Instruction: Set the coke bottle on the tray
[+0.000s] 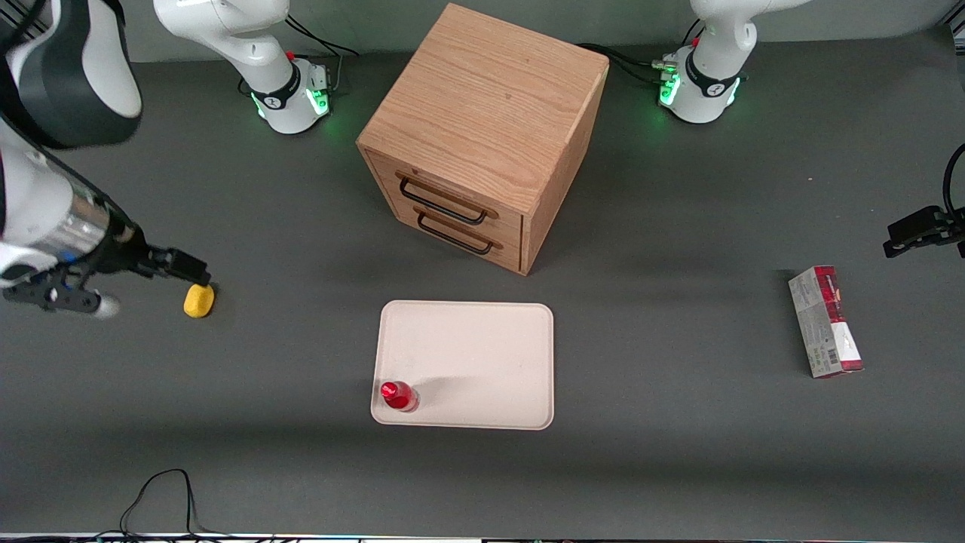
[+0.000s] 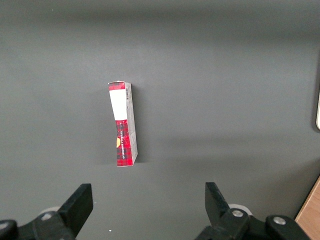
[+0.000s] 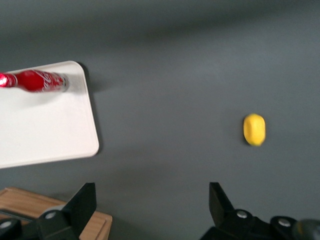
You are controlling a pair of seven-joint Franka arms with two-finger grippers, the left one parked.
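Note:
The coke bottle is small, glossy and red, and stands upright on the pale cream-pink tray, in the tray's corner nearest the front camera toward the working arm's end. Both show in the right wrist view, bottle on tray. My gripper is raised above the table at the working arm's end, well away from the tray, and well clear of a yellow lemon-like object. Its fingers stand wide apart with nothing between them.
A wooden two-drawer cabinet stands farther from the front camera than the tray. A red-and-grey carton lies toward the parked arm's end of the table. The yellow object also shows in the right wrist view. A black cable loops at the table's front edge.

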